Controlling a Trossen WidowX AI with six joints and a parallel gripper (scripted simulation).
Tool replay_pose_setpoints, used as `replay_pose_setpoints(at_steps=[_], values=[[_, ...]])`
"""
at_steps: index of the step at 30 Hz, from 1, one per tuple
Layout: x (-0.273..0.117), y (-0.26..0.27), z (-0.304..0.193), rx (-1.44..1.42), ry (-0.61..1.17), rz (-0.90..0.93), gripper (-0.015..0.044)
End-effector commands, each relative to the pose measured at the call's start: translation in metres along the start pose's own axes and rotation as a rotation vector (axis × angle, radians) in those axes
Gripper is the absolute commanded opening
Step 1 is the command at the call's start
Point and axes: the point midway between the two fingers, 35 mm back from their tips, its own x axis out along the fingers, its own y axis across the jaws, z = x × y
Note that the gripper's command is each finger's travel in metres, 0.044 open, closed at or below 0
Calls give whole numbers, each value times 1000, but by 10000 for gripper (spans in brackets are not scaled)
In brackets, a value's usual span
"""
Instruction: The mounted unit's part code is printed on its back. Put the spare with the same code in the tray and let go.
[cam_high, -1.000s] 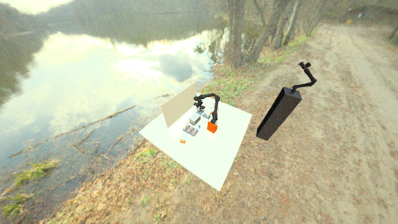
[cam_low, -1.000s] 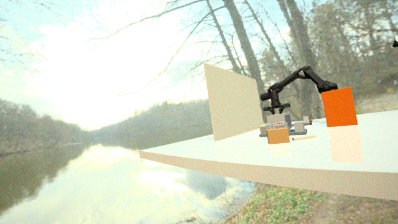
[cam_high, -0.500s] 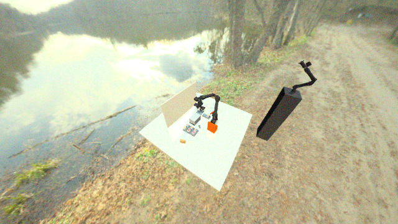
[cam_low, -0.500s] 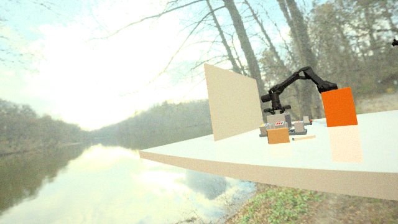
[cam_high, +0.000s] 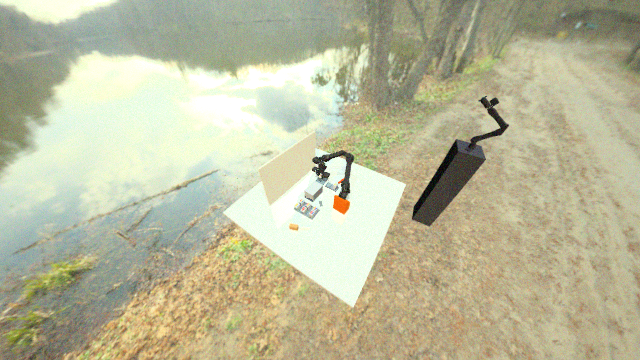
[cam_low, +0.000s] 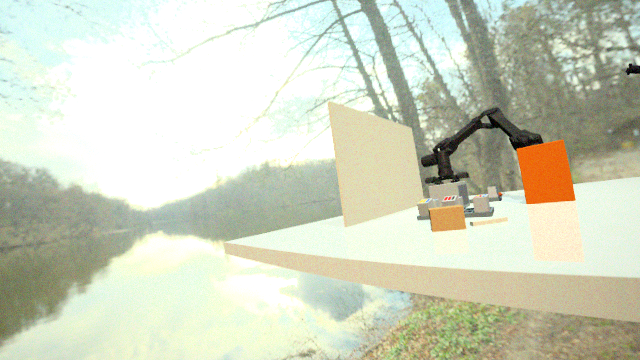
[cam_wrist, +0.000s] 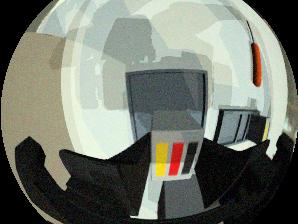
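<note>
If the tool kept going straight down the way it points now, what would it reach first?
The tool is shut on a grey spare with yellow, red and dark stripes. Straight ahead in the wrist view lies the dark grey tray, so the spare would probably meet it first; depth is unclear.

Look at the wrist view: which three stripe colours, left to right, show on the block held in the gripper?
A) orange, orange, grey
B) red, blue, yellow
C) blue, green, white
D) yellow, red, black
D: the block clamped in the gripper shows a yellow, a red and a black stripe side by side.
</note>
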Motion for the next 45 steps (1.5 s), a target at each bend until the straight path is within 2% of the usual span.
replay_pose_setpoints(at_steps=[1,15,32,34,40,45], values=[[4,-1,0,-4,-3,-1,0],[17,-4,1,-5,-8,-2,0],[14,-3,1,0,-5,-1,440],[3,-1,0,0,-2,-1,440],[-90,-3,0,-5,-3,-2,440],[-92,-4,0,-5,-4,-2,440]])
